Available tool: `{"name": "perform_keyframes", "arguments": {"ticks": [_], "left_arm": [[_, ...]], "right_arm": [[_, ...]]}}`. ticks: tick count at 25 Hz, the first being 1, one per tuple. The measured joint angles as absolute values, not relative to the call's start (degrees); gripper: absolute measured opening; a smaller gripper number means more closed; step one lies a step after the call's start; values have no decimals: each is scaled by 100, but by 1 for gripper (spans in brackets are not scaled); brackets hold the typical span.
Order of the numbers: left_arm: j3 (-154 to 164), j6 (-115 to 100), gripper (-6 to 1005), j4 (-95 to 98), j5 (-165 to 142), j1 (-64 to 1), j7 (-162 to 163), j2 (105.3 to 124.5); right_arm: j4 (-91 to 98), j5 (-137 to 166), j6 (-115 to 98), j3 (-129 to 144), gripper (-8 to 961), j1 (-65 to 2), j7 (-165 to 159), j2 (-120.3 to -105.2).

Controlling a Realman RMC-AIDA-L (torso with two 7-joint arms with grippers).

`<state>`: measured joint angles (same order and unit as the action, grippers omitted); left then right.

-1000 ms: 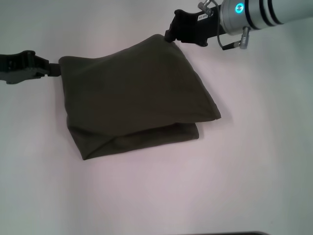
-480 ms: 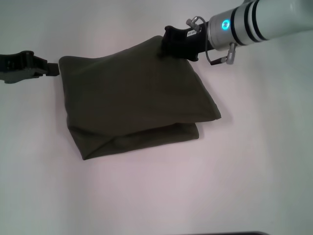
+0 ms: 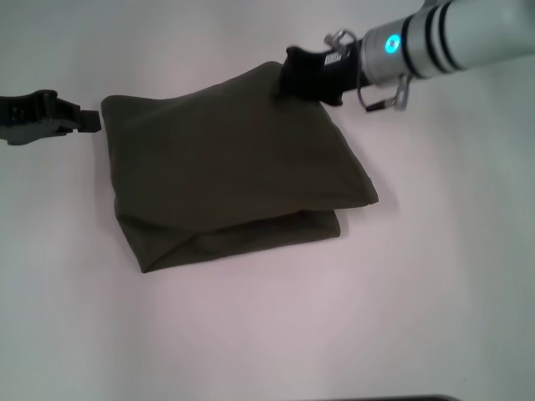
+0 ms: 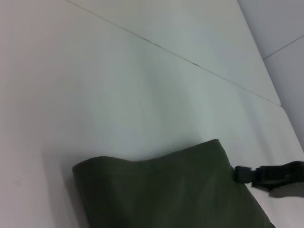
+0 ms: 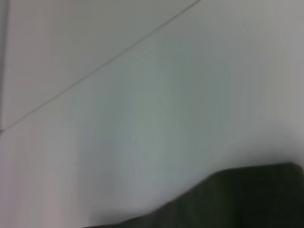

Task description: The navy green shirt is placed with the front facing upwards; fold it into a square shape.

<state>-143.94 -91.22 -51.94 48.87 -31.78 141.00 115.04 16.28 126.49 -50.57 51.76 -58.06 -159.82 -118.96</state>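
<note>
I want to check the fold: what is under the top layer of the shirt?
Under the top layer of the shirt, a lower folded layer sticks out along the near edge, resting on the white table. Anything deeper inside is covered.

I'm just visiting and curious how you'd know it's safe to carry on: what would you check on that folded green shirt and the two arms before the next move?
1. Navy green shirt folded into a compact, roughly square bundle: ok.
2. Layers aligned: not ok, the lower layer sticks out past the upper one along the near edge.
3. Left gripper clear of the cloth: ok, a small gap shows beside the shirt's left corner.
4. Right gripper clear of the cloth: cannot tell, it sits right at the far corner.
5. Table around the shirt free of obstacles: ok.
</note>
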Motion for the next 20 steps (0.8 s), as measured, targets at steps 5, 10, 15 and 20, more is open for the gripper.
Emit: {"name": "perform_keyframes", "arguments": {"ticks": [5,10,15,20], "left_arm": [[-14411,-9150,6,-5196,4891,-3173,14145,11507],[-14402,-9134,6,-5172,4891,-3192,14185,11506],[-14377,-9298,7,-5168,4890,-3211,14226,11467],[-14414,-9895,8,-5167,4904,-3163,14219,11446]], "right_arm": [[2313,12600,-6192,5097,2,-5586,-16044,-11623],[2281,12648,-6806,5247,2,-5483,-15983,-11565],[2292,12666,-7290,5587,2,-5356,-15859,-11711],[2435,12675,-7756,5664,2,-5177,-15837,-11670]]}}
